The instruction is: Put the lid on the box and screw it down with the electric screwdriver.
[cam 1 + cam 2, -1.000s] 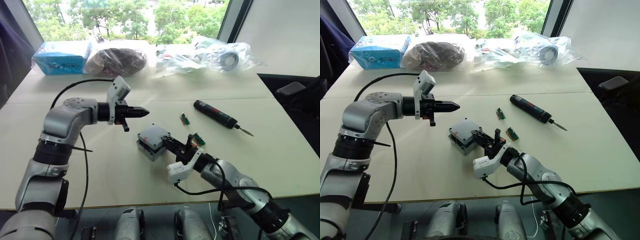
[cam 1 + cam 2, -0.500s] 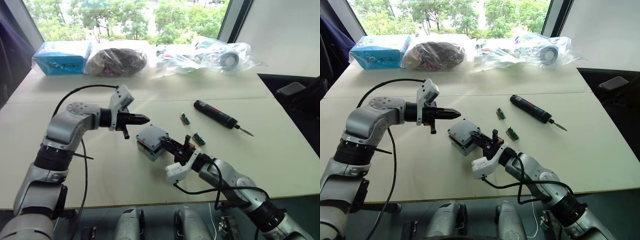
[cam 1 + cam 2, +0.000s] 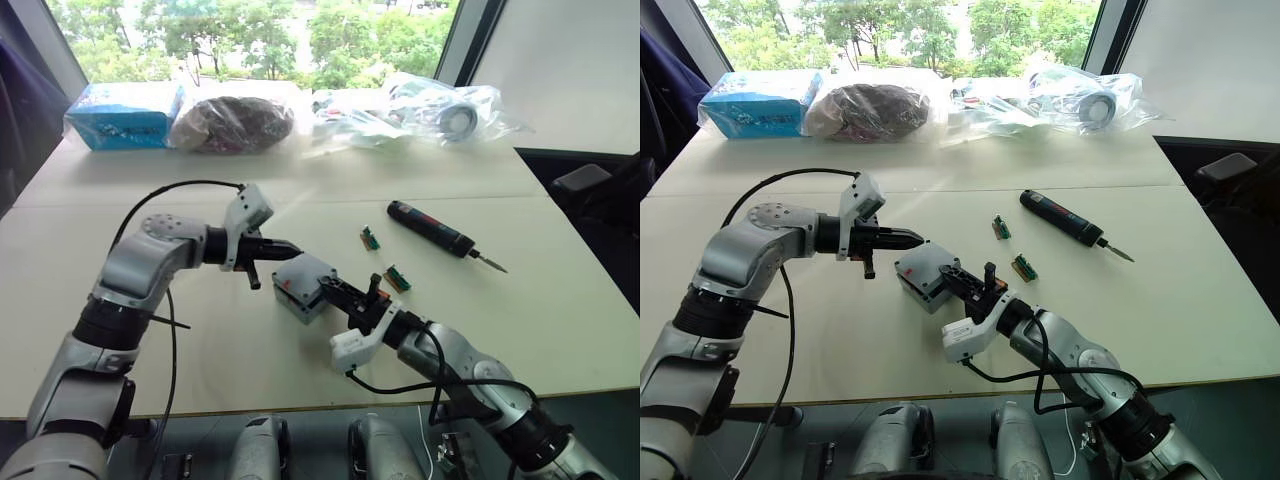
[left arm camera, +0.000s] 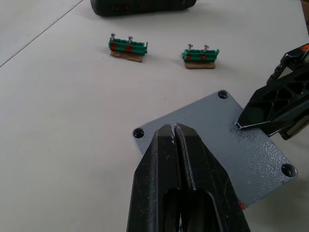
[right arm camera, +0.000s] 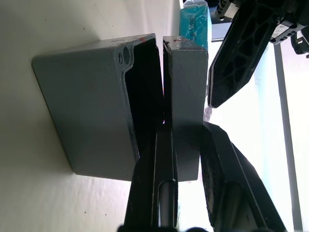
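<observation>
The right gripper [image 5: 186, 145] pinched the matte grey square lid's [image 4: 227, 140] rim above the box [image 5: 87, 116]; the left gripper [image 4: 174, 129], fingers pressed together, hovered over it.

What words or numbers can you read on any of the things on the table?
None can be read.
The blue box at the far edge has white print, too blurred to read.
The electric screwdriver has a red mark, too small to read.
The lid shows no writing.
The plastic bags show no label that can be read.
</observation>
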`<move>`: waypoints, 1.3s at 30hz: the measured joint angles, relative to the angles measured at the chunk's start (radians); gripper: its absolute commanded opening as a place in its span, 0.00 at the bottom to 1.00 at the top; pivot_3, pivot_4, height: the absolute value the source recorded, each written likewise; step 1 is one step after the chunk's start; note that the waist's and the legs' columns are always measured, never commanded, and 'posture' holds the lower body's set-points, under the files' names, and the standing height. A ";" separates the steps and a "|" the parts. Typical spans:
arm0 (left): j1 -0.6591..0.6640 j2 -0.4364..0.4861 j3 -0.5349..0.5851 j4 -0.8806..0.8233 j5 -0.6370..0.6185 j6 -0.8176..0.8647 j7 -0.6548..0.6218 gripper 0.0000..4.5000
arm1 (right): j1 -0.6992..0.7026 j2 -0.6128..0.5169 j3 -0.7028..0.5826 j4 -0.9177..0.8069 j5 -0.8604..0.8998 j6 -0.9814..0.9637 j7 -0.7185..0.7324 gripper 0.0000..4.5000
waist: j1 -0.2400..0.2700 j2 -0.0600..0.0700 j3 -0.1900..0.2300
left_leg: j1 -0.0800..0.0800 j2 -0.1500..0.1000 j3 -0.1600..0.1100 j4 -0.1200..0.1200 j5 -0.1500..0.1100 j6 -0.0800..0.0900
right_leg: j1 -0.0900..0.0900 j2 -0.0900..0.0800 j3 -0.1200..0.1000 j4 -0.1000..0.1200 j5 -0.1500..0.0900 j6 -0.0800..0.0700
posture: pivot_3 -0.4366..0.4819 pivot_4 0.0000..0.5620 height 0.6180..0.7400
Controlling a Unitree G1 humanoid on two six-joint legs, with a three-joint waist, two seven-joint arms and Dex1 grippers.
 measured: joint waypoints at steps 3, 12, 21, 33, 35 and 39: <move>0.017 0.010 -0.040 -0.023 0.024 -0.021 -0.020 0.01 | 0.012 0.011 -0.004 -0.001 -0.002 0.000 0.001 0.03 | 0.001 0.000 0.000 | 0.000 0.000 0.000 0.000 0.000 0.000 | 0.000 0.000 0.000 0.000 -0.001 -0.001 | 0.48 0.27 1.00; 0.029 0.050 -0.119 -0.046 0.149 -0.177 -0.053 0.00 | 0.035 0.021 -0.022 -0.028 -0.003 -0.001 0.024 0.63 | 0.001 0.000 -0.004 | 0.004 0.000 0.000 0.000 -0.002 0.004 | 0.004 0.000 0.000 0.000 -0.001 -0.002 | 0.48 0.27 1.00; 0.060 0.028 -0.128 -0.050 0.196 -0.207 -0.039 0.00 | 0.087 0.011 -0.062 -0.091 0.001 -0.004 0.069 0.80 | 0.006 0.000 -0.013 | 0.011 0.000 -0.001 0.000 -0.005 0.007 | 0.012 -0.001 0.000 -0.001 -0.004 -0.003 | 0.48 0.27 1.00; 0.086 0.024 -0.131 -0.087 0.199 -0.204 -0.030 0.00 | 0.134 -0.002 -0.105 -0.128 0.044 -0.020 0.114 0.80 | 0.022 0.001 -0.014 | 0.019 0.000 -0.004 -0.001 -0.008 0.009 | 0.019 -0.004 0.000 -0.001 -0.010 -0.006 | 0.48 0.27 1.00; 0.087 0.024 -0.131 -0.087 0.199 -0.203 -0.028 0.00 | 0.142 -0.009 -0.114 -0.130 0.054 -0.029 0.114 0.80 | 0.024 0.001 -0.014 | 0.019 0.000 -0.004 -0.001 -0.008 0.009 | 0.019 -0.005 0.000 -0.001 -0.010 -0.006 | 0.48 0.27 1.00; 0.089 0.026 -0.132 -0.088 0.214 -0.199 -0.022 0.00 | 0.169 -0.038 -0.145 -0.148 0.099 -0.067 0.117 0.80 | 0.021 0.001 -0.014 | 0.022 0.000 -0.003 -0.001 -0.009 0.009 | 0.021 -0.005 0.000 -0.001 -0.010 -0.006 | 0.48 0.27 1.00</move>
